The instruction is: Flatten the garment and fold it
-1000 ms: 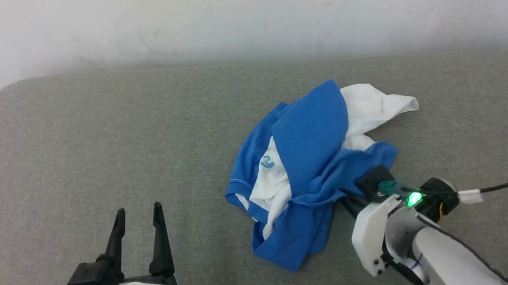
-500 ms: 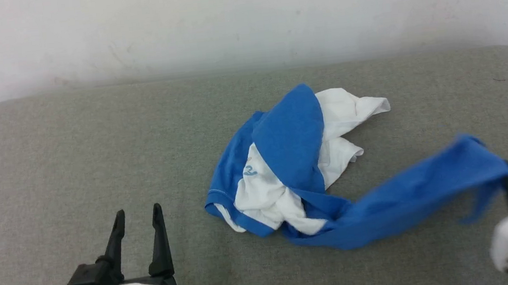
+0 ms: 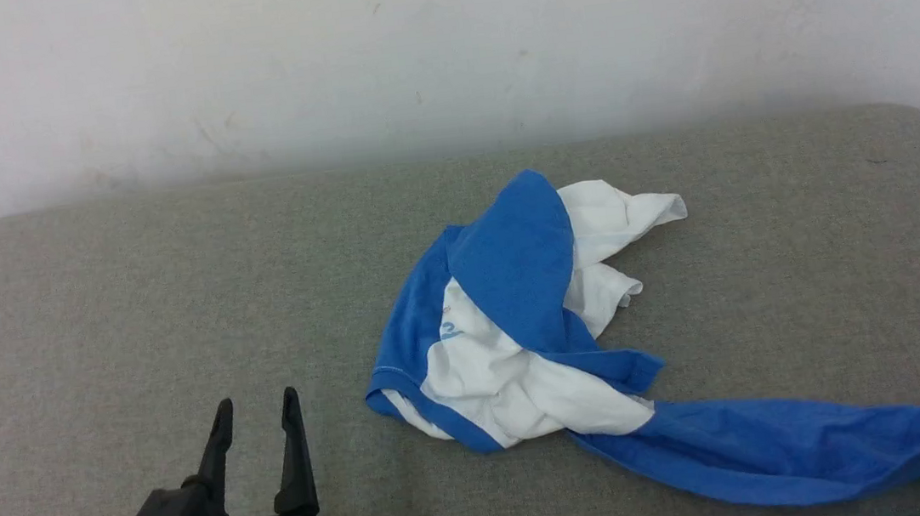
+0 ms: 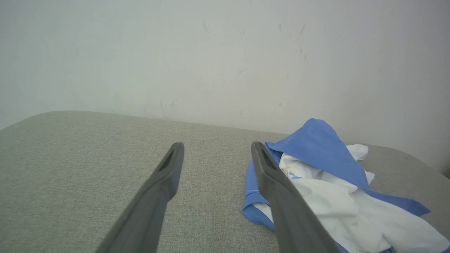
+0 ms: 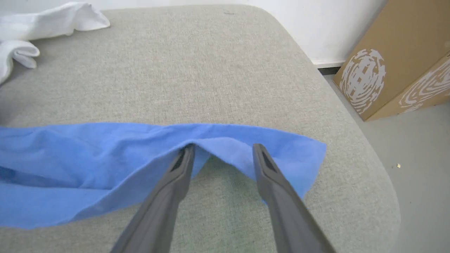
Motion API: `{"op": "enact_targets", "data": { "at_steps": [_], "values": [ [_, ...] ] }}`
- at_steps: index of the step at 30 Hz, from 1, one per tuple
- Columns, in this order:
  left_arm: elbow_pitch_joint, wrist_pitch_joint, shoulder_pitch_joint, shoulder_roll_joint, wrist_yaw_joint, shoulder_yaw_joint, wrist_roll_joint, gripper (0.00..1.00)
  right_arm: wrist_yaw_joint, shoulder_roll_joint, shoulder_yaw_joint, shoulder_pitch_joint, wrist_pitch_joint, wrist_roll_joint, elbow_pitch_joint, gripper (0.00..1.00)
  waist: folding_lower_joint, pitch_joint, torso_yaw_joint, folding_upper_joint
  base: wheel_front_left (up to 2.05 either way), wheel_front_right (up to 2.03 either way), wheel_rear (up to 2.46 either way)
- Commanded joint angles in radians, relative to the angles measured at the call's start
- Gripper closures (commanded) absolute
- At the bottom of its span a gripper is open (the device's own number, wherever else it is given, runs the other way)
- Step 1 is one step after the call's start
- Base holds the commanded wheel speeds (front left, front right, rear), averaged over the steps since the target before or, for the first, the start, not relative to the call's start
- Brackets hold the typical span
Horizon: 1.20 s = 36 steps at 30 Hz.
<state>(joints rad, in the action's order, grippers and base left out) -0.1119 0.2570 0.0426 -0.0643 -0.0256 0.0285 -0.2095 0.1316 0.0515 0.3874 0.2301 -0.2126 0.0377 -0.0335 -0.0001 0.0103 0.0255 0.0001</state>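
The shirt [image 3: 518,320] lies bunched mid-cushion [image 3: 91,331], one sleeve [image 3: 787,446] running out rightward to the right hand [image 5: 224,147], which is spread open and grips nothing, while the left hand [image 3: 257,397], open and empty, sits nearest the bunch's left hem.

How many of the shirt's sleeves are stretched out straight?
1: one blue sleeve runs from the bunched garment toward the right gripper. The other may be hidden in the heap.

The left hand [image 4: 217,147] hangs over the grey bench [image 4: 70,165], its two dark fingers spread apart. The shirt [image 4: 327,165] — blue and white — lies crumpled at right, partly behind one finger; a white wall [image 4: 175,52] stands beyond.
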Motion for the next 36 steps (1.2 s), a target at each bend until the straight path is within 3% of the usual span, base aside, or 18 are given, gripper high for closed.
{"op": "enact_targets", "data": {
  "at_steps": [1,9,17,27,36],
  "values": [
    [-0.006,0.005,0.01,0.003,-0.003,-0.005,0.01,0.0,-0.001,-0.001,-0.008,-0.015,0.029,0.02,0.008,0.0,0.0001,-0.003,-0.005,-0.0001,0.0,0.0,0.0],
    [-0.02,0.005,0.008,0.0,0.003,-0.011,0.016,0.0,-0.001,-0.001,-0.104,-0.045,0.126,0.059,0.131,0.0,0.0001,-0.001,-0.027,-0.0001,0.0,0.0,0.0],
    [-0.067,-0.037,-0.09,-0.011,-0.019,0.04,0.037,0.0,-0.001,-0.001,-0.215,-0.059,0.144,0.086,0.266,0.0,0.0001,0.033,-0.042,-0.0001,0.0,0.0,0.0],
    [-0.214,-0.288,-0.345,-0.004,-0.093,0.218,0.007,0.0,-0.001,-0.001,-0.308,-0.081,0.133,0.088,0.321,0.0,0.0001,0.082,-0.071,-0.0001,0.0,0.0,0.0],
    [-0.352,-0.514,-0.506,-0.027,-0.105,0.424,-0.114,0.0,-0.001,-0.001,-0.336,-0.099,0.139,0.092,0.307,0.0,0.0001,0.101,-0.115,-0.0001,0.0,0.0,0.0]
  ]
}}
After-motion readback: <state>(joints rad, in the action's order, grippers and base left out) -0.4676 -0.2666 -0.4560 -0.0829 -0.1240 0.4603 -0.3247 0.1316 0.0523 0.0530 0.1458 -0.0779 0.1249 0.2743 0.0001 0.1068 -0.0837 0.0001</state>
